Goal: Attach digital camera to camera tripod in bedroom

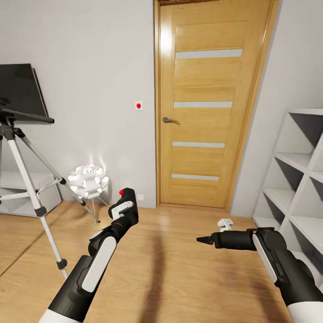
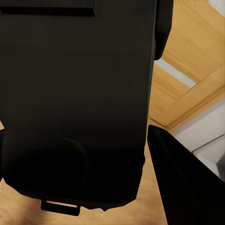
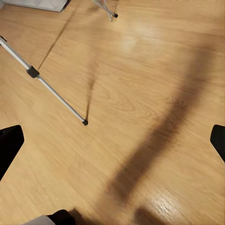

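Left jaws (image 1: 125,200) gripping boxy black digital camera (image 2: 75,103)

camera tripod (image 1: 27,179): cut by left edge | black TV (image 1: 20,89): cropped

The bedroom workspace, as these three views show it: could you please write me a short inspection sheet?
Surface: light wood floor, with shadows across it.
Job's things: digital camera in the left gripper; camera tripod standing at the left.
Clutter: white ball lamp by the wall.
Grippers: left shut on the camera; right gripper open, fingers wide apart over the floor.
Cables: nothing seen.
Surroundings: oak door closed; cube shelf at the right; black TV.
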Robot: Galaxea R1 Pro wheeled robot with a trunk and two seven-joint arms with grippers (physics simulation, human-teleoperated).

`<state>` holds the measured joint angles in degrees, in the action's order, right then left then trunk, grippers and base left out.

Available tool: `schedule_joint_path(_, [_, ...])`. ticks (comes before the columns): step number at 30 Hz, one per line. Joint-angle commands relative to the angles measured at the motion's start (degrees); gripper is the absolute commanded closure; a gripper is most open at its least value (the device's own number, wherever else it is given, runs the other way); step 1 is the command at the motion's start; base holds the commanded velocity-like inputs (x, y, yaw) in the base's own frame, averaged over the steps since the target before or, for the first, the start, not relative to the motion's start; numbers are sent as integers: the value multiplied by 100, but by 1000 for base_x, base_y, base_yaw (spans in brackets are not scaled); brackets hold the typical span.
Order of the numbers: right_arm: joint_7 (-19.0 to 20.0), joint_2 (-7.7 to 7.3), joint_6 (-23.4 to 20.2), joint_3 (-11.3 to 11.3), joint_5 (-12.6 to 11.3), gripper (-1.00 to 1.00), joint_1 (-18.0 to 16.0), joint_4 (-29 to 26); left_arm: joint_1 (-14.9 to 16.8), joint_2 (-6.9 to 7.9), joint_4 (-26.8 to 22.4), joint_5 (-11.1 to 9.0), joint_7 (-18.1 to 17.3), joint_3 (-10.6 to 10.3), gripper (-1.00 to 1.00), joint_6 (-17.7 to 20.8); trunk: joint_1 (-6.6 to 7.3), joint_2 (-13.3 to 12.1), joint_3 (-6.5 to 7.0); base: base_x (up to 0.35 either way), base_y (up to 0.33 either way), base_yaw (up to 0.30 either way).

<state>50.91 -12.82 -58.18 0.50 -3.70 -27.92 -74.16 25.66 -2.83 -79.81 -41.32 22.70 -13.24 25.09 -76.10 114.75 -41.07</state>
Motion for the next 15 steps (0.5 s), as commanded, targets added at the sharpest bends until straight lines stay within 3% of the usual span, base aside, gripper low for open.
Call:
schedule_joint_path(1, [-8, -1, -44, 3, -34, -100, -3, -2, 3, 1, -9, -52, 42, -4, 100, 13, 23, -39, 12, 0, 0, 0])
schedule_joint_path(15, [-3, -1, -44, 3, -34, -100, -3, -2, 6, 1, -9, -52, 42, -3, 100, 10, 331, -600, 264, 0, 0, 0])
